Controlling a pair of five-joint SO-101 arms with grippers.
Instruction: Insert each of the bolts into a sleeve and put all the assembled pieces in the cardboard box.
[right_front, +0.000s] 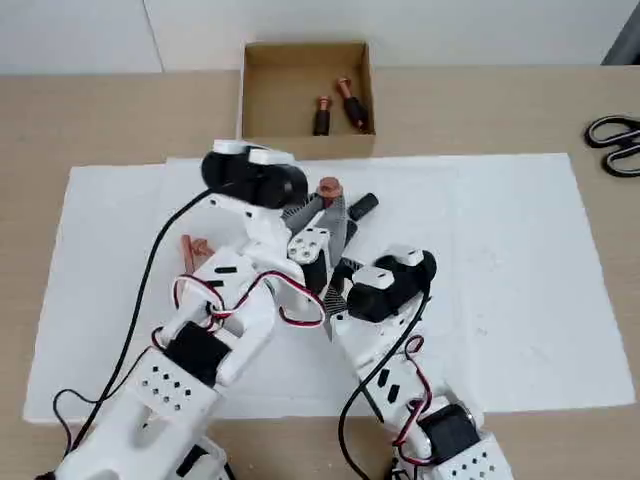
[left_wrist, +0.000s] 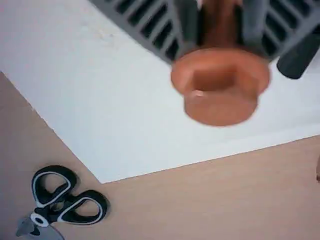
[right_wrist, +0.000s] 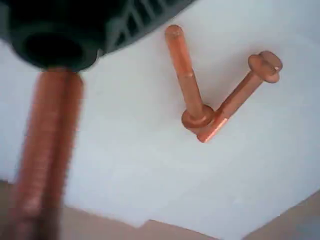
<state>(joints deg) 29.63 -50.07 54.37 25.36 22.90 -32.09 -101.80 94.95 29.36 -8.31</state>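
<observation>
White matting (right_front: 500, 260) covered the middle of the tan table (right_front: 100, 120), and over it the two arms met nose to nose. The left pincer (right_front: 326, 212) was clamped on a copper bolt (right_front: 329, 187), its head toward the box. The right pincer (right_front: 338, 275) gripped a black sleeve (right_wrist: 50, 45) at the bolt's other end. The shank ran right up to the sleeve's mouth, though I couldn't tell how far in it sat.

So the mating step looked to be in hand. The next move would call for a straight push along the bolt's axis, then a carry to the box.

Just beside the bolt head lay a spare sleeve (right_front: 362, 206). Two loose bolts (right_front: 195, 248) lay touching in a V on the far side of the left arm. Two finished pieces (right_front: 335, 108) sat in the cardboard box (right_front: 256, 90) at the mat's back edge, near the arms. Scissors (right_front: 615, 140) lay well apart by the table's edge, and open mat spread out on the right arm's side.
</observation>
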